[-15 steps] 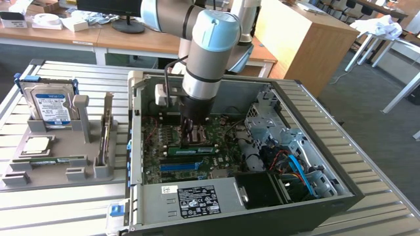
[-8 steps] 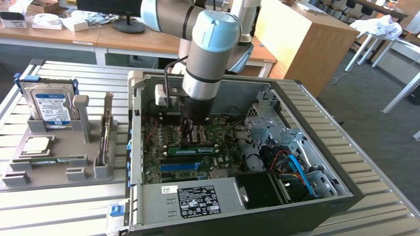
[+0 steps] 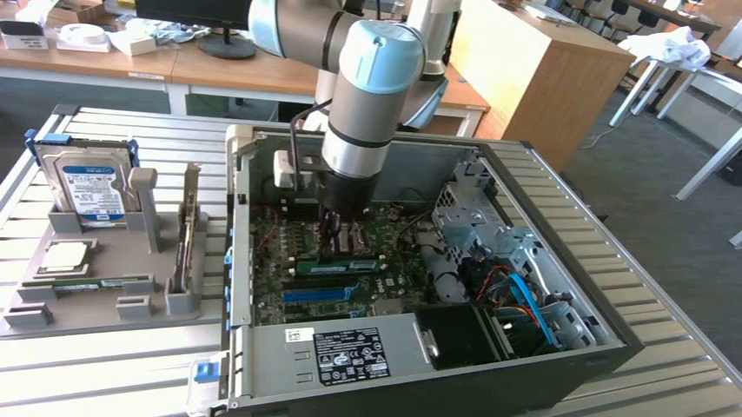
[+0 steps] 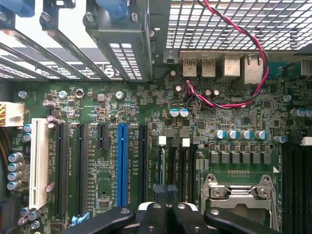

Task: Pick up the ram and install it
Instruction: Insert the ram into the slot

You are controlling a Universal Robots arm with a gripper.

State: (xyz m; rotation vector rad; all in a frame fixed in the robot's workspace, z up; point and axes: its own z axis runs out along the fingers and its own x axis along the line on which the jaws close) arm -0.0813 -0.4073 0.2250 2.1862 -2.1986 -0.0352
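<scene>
**The ram seated at the motherboard, gripper pressing from above**

The ram, a long thin green circuit-board stick, lies edge-down along a memory slot of the green motherboard, directly beneath the black two-fingered gripper. In the wrist view we see the gripper with its jaws drawn fully together, and a thin dark edge between the black slots just ahead of the fingertips; whether that edge is the ram we cannot tell. We judge the step in hand to be the seating push: the stick appears already placed in its slot, and the closed fingers bear on or hover just over its upper edge. Contact itself we cannot confirm.

The open grey computer case encloses the motherboard, a blue slot just beside the ram, and cabling to the exterior view's right of the gripper. Well apart from the gripper, to the exterior view's left, a grey moulded parts tray holds an upright silver-and-blue hard drive, a square silver processor chip and a second green stick.
</scene>
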